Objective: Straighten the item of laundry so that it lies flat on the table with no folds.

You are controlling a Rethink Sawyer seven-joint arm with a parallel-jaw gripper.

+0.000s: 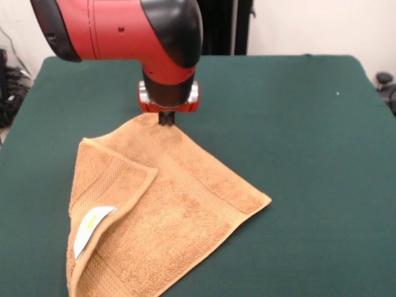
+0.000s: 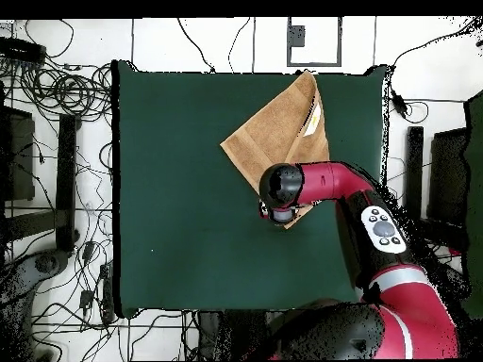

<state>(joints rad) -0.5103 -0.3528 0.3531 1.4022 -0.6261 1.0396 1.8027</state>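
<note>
Tool: your tool [image 1: 166, 119] sits low over the towel's corner nearest the robot, dark tips right at the cloth. The tips are closed together, but you cannot tell whether they hold the cloth.
Arm: the red and black arm [image 1: 124, 28] comes in from above in the front view, its wrist straight over the tool. In the overhead view the wrist [image 2: 281, 189] covers that same corner.
Towel: the orange-tan towel [image 1: 185, 204] spreads away from the tool toward the camera in the front view.
Fold: one side is doubled over onto the towel, with the white label [image 1: 93, 229] facing up on the flap.
Table: the green table [image 1: 297, 124] lies bare around the tool on both sides.
</note>
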